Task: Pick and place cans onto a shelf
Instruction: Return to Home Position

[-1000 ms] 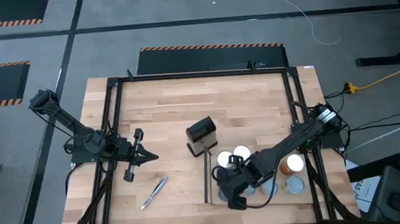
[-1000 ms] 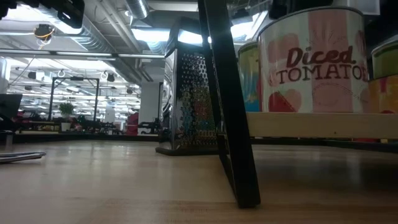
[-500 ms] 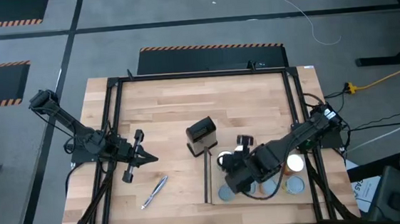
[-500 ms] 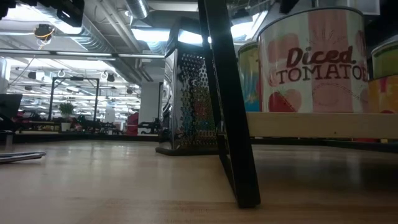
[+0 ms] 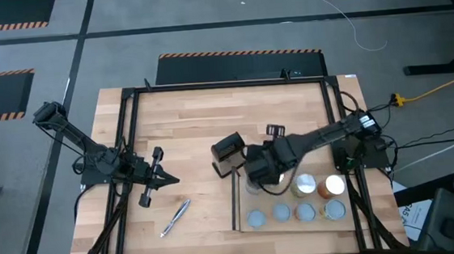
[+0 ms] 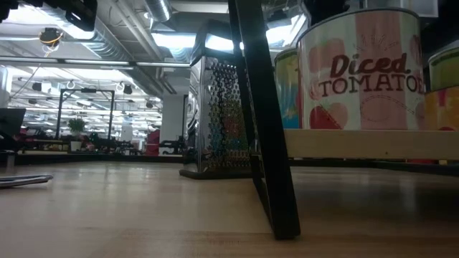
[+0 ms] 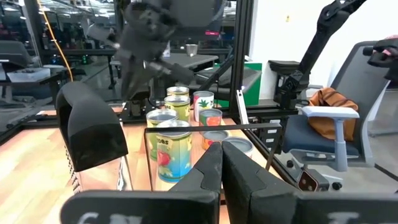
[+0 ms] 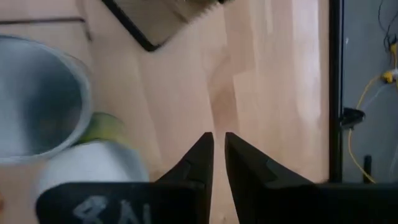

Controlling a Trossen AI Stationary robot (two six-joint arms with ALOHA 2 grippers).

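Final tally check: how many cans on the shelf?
8 visible: four silver-blue-topped metal cans, near row of pale wood shelf; four pale-topped cans behind. Right gripper over back row hides part of it from above.

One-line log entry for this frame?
cans: on shelf | right gripper: part open, empty, over shelf beside grater | left gripper: shut, empty, left edge of table

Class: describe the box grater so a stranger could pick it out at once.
On the wooden table, find the pale shelf holding cans on the right. The box grater stands off the shelf, at the end of its black bar nearer the table's middle: tall perforated metal, no label.
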